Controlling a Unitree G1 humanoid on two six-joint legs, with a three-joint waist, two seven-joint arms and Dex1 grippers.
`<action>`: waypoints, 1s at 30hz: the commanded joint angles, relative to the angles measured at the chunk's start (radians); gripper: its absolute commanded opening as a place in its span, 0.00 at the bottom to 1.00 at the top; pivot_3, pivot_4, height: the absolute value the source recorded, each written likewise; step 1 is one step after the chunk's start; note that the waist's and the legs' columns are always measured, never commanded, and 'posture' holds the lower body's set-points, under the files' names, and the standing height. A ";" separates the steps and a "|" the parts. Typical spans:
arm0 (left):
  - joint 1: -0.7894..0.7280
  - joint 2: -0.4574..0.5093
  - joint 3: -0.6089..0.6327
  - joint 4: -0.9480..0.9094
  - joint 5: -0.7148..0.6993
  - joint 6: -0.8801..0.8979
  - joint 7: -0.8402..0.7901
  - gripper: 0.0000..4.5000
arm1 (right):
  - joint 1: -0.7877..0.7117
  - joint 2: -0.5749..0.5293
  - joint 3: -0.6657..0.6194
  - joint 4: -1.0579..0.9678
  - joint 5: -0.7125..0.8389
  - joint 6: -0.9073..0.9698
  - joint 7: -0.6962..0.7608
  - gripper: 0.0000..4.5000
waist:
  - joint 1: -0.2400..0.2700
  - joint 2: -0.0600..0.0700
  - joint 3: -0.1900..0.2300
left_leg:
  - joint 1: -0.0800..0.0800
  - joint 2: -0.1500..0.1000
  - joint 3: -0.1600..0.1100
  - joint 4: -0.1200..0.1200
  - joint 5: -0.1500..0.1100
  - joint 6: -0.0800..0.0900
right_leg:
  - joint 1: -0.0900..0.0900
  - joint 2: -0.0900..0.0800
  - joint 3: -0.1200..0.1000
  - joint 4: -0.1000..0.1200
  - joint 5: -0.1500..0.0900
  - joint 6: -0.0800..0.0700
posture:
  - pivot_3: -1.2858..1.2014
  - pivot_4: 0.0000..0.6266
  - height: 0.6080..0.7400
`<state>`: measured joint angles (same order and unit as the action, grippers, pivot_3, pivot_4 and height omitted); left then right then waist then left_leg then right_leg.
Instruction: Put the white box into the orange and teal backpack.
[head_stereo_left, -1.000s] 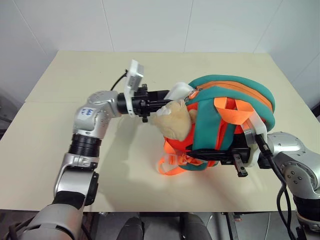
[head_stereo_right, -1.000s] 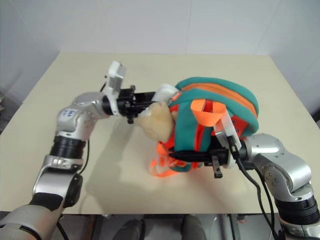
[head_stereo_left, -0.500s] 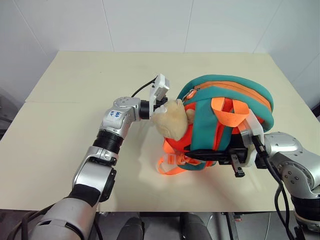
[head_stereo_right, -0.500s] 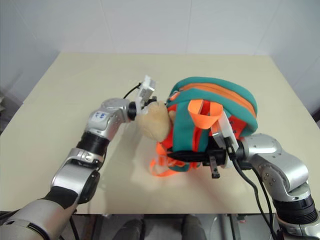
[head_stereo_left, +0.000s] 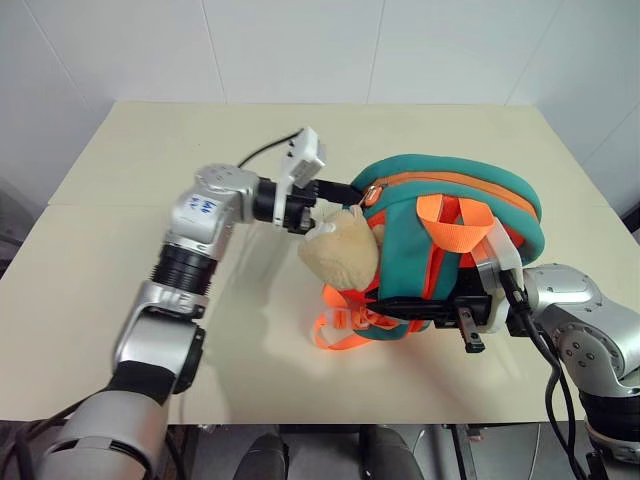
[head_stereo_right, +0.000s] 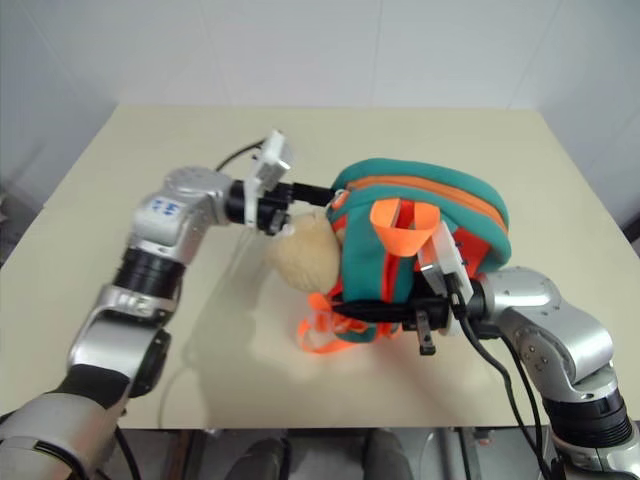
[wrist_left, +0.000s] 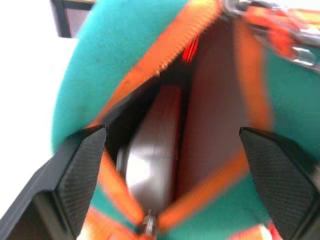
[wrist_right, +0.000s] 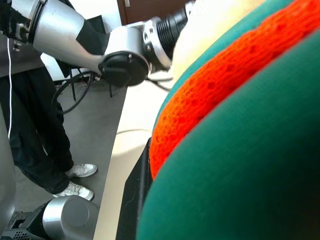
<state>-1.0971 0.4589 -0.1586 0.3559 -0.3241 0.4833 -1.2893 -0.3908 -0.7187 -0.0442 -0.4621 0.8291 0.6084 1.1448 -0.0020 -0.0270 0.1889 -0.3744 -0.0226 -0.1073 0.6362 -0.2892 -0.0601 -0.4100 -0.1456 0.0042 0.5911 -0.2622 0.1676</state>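
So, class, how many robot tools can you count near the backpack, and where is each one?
2. The left tool is at the open top of the orange and teal backpack, above the tan plush toy. The right tool is clamped on the backpack's lower front.

We saw silver, rounded arm casings joined by black ribbed rings, a small blue marking on the left arm (head_stereo_left: 200, 208) and a white camera block at its wrist. Black cables trailed from both wrists. The left fingers (wrist_left: 82, 175) were black and finely cross-hatched.
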 joint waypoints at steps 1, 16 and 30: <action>-0.024 0.044 0.004 -0.094 -0.003 -0.014 -0.041 1.00 | -0.022 0.009 0.002 -0.006 -0.002 -0.023 0.002 0.12 | 0.001 0.000 0.000 | 0.000 0.000 0.000 0.000 0.000 0.000 | 0.000 0.000 0.000 0.000 0.000 0.000 | 0.52 0.24 1.00; 0.119 0.244 0.194 -0.390 -0.178 0.220 0.047 1.00 | -0.026 0.031 0.014 0.010 -0.026 -0.037 -0.003 0.12 | -0.002 0.000 0.000 | 0.000 0.000 0.000 0.000 0.000 0.000 | 0.000 0.000 0.000 0.001 0.000 0.000 | 0.52 0.24 1.00; 0.264 0.158 0.241 -0.686 -0.392 0.434 0.298 1.00 | -0.055 0.050 0.036 0.046 -0.045 -0.052 0.013 0.12 | -0.002 0.000 0.000 | 0.002 0.001 0.000 0.001 0.000 0.000 | 0.001 0.000 0.001 0.003 0.000 -0.001 | 0.52 0.24 1.00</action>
<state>-0.8338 0.6161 0.0894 -0.2831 -0.6870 0.9008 -1.0122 -0.4267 -0.6736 -0.0037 -0.4108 0.7795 0.5764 1.1502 -0.0038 -0.0268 0.1889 -0.3727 -0.0221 -0.1074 0.6373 -0.2891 -0.0602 -0.4093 -0.1452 0.0056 0.5938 -0.2618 0.1665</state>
